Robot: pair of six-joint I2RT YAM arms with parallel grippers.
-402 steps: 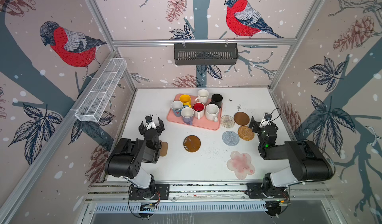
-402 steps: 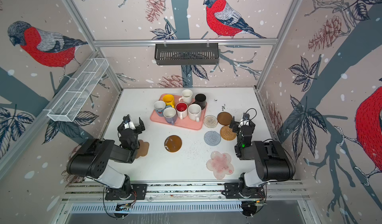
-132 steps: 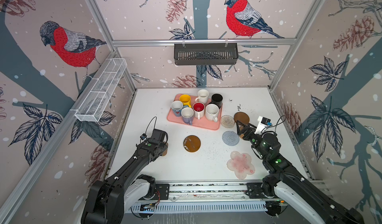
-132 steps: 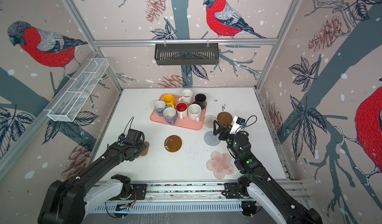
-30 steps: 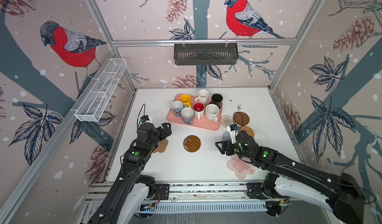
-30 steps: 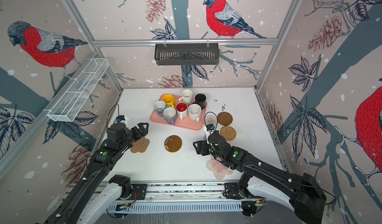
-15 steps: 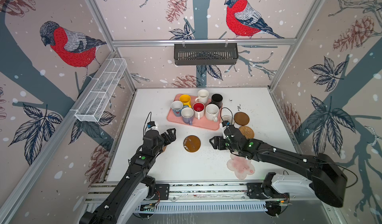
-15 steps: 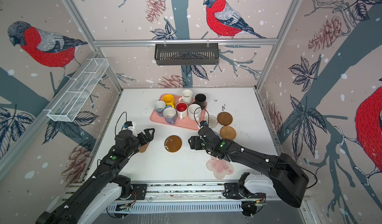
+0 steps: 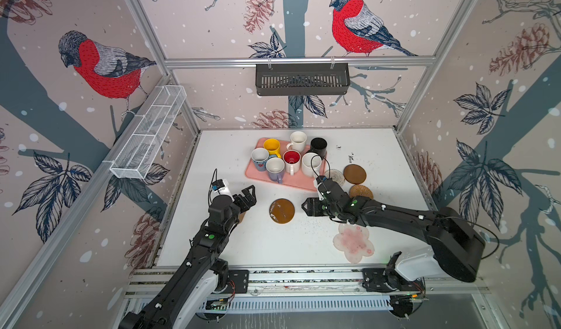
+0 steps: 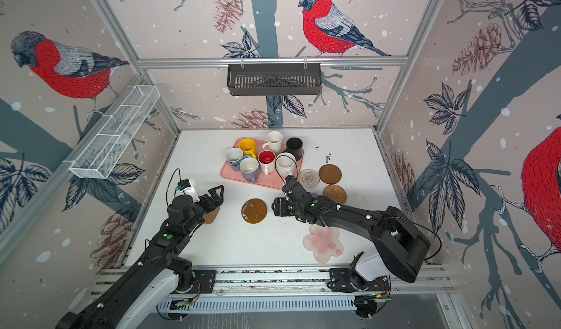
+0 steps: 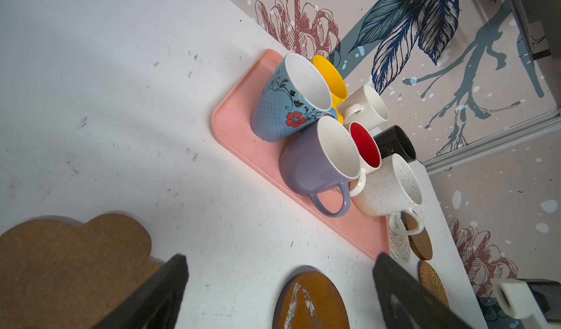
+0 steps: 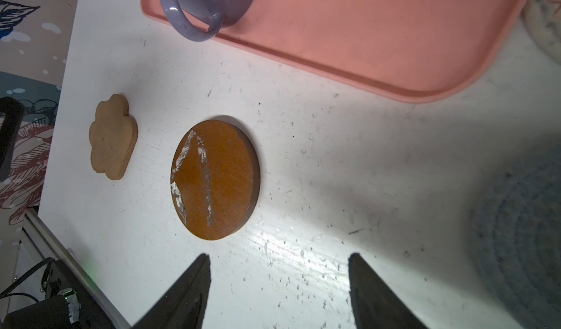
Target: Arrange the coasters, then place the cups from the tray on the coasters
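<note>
**R jaws lined up on brown disc; cups all on tray**

On the white table (image 9: 218, 160) the pink tray (image 9: 299, 182) is set toward the back. All seven cups (image 9: 292, 160) are packed on it, upright, and none is on a mat yet. The purple cup (image 9: 275, 169) is turned w/ its handle toward the tray's front rim.

The pink flower mat (image 9: 353, 242) is laid alone at front right. A second brown disc (image 9: 354, 174), rope mat (image 9: 335, 175) & rattan mat (image 9: 361, 191) are clustered just right of the tray. The tan mat (image 12: 112, 136) is at front left. The grey-blue mat (image 12: 516, 221) isn't seen in the top views, prob. under the R arm. In the right wrist view it is found just beside one finger, not between the two.

Key relation: the brown disc (image 9: 282, 210) lies straight ahead of the right gripper (image 9: 306, 206), near it, w/ bare table between. The disc is round, so no long axis needs matching. These jaws are held partly apart, w/ nothing in them. The left gripper (image 9: 247, 193) is hung over the tan mat, spread wide, empty, aimed at the tray. The R arm is judged nearer the disc, and mat-arranging is judged the step in hand.
</note>
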